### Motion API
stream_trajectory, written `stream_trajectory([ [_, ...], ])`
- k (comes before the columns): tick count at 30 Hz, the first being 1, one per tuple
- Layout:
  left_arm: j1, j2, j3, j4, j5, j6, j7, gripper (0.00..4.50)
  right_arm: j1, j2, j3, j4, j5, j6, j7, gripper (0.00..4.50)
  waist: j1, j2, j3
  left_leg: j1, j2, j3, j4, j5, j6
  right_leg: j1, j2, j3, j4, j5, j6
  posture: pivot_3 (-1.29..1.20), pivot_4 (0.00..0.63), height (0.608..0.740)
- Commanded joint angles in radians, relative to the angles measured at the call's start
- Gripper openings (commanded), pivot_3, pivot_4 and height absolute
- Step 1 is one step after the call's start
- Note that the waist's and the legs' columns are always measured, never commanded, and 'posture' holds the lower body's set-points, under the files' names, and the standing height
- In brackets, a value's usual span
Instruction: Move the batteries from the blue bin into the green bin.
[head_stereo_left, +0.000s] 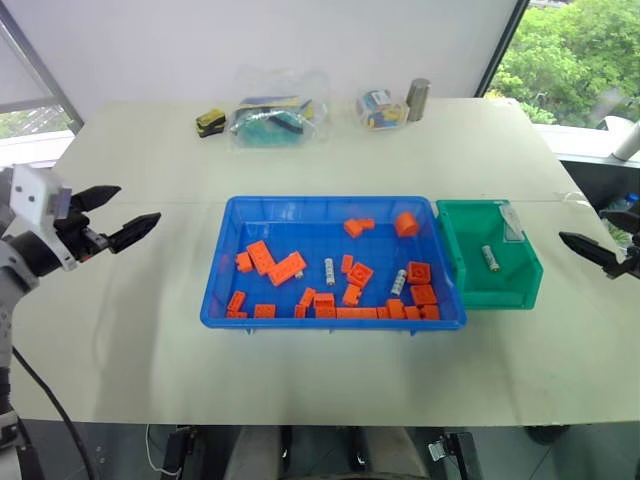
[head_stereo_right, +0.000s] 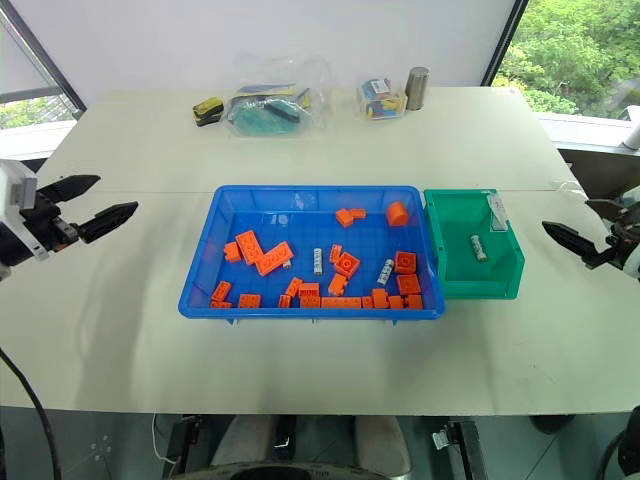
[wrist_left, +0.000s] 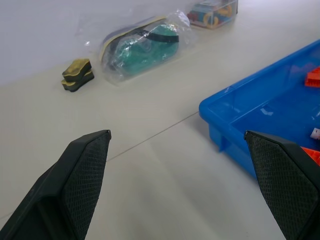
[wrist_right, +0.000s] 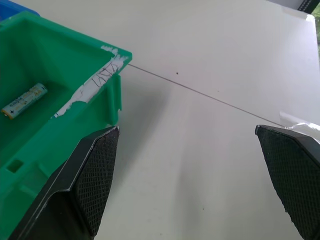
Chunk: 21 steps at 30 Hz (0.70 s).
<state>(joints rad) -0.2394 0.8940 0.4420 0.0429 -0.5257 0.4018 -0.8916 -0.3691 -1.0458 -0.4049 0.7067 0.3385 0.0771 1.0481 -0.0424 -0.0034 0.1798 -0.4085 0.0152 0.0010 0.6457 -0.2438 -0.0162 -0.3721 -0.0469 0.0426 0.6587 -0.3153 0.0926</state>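
With 1 battery already in the green bin, we hold both the left gripper and right gripper open and empty; next we must reach for the 3 batteries in the blue bin.

You see a bright blue bin scattered with orange bricks, a green bin, and silvery-grey batteries, possibly yellow-labelled.

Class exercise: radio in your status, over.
Left gripper and right gripper open, empty. One battery in green bin; three batteries in blue bin, among orange bricks.
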Motion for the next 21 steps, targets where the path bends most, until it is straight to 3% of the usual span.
stream_trajectory([
  [1, -0.021, 0.011, -0.003, 0.000, 0.015, -0.031, -0.009, 4.50, 0.002, -0.015, -0.038, -0.045, 0.018, -0.001, -0.008, 4.48, 0.000, 0.000, 0.000, 0.000, 0.000, 0.000, 0.000, 0.000, 0.000, 0.000, 0.000, 0.000, 0.000, 0.000, 0.000, 0.00, 0.150, 0.740],
  [21, -0.004, -0.024, -0.026, -0.070, -0.012, 0.013, -0.017, 4.50, -0.119, -0.045, 0.017, -0.049, -0.002, 0.038, 0.027, 4.48, -0.001, 0.001, 0.000, 0.000, 0.000, 0.001, 0.000, 0.000, 0.000, -0.001, 0.000, 0.001, 0.000, 0.000, 0.000, 0.00, 0.150, 0.740],
])
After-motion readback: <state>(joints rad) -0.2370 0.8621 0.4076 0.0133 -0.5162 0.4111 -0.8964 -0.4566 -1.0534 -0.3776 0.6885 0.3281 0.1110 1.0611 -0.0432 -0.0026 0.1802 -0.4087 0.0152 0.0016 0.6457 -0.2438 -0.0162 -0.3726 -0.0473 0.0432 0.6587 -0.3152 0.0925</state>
